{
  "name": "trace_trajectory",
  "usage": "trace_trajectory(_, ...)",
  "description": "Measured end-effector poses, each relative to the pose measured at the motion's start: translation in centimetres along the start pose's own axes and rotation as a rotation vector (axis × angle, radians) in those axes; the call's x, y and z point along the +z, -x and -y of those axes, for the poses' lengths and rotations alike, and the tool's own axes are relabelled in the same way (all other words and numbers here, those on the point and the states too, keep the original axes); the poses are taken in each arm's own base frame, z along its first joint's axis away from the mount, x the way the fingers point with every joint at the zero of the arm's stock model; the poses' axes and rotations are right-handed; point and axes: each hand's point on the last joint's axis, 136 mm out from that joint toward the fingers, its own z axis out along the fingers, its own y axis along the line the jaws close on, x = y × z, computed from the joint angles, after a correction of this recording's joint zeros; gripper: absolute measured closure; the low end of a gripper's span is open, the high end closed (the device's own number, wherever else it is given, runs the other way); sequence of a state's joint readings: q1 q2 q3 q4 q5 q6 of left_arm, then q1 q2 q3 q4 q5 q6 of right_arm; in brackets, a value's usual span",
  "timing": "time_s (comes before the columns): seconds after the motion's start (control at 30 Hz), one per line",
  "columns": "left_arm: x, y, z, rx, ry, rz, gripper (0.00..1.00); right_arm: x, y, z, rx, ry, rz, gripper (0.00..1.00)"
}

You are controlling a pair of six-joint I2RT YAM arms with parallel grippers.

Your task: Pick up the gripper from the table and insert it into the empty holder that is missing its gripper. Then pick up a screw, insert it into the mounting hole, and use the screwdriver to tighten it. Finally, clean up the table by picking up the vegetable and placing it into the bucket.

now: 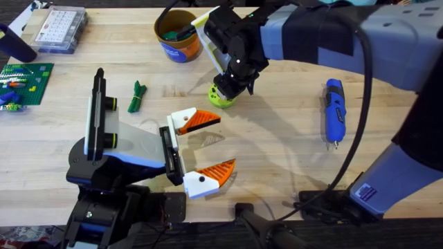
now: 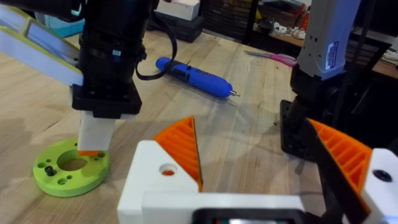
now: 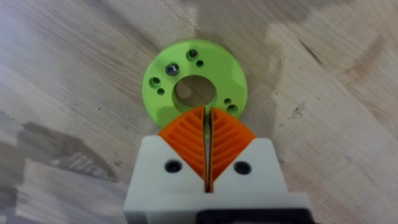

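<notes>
The gripper (image 1: 223, 97), an orange fingertip, sits in the left hand's holder, so by my reading the first step is done. From overhead, the right hand (image 1: 230, 88) stands over a lime-green ring; the screwdriver (image 1: 334, 111) lies well to one side of it, the vegetable (image 1: 137, 96) to the other, outside the bucket (image 1: 178, 36), so screwing and cleanup remain. The left hand (image 1: 208, 146) hangs wide open and empty nearby. In the left wrist view, the right hand's tips (image 2: 93, 138) touch the ring (image 2: 69, 169). In the right wrist view, its pads (image 3: 224, 138) are pressed together on the ring's (image 3: 193, 87) near edge, gripping nothing.
</notes>
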State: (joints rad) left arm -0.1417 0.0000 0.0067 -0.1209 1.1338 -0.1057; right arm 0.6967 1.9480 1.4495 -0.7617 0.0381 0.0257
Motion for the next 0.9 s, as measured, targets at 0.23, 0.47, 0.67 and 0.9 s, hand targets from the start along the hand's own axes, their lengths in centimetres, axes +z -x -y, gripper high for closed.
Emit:
trace_trajectory(0.23, 0.0, 0.1, 0.0, 0.004, 0.0, 0.002, 0.014, 0.0, -0.1, 0.0, 0.001, 0.001, -0.004, 0.952)
trace_trajectory(0.47, 0.0, 0.1, 0.0, 0.004, 0.0, 0.002, 0.014, 0.0, -0.6, 0.0, 0.0, 0.001, -0.025, 0.952)
trace_trajectory(0.67, 0.0, 0.1, 0.0, 0.004, 0.0, 0.002, 0.014, -0.6, -3.0, 0.1, 0.0, -0.001, -0.121, 0.952)
trace_trajectory(0.9, 0.0, 0.1, 0.0, 0.004, 0.0, 0.002, 0.015, -2.7, -3.3, 0.0, 0.0, 0.006, -0.099, 0.952)
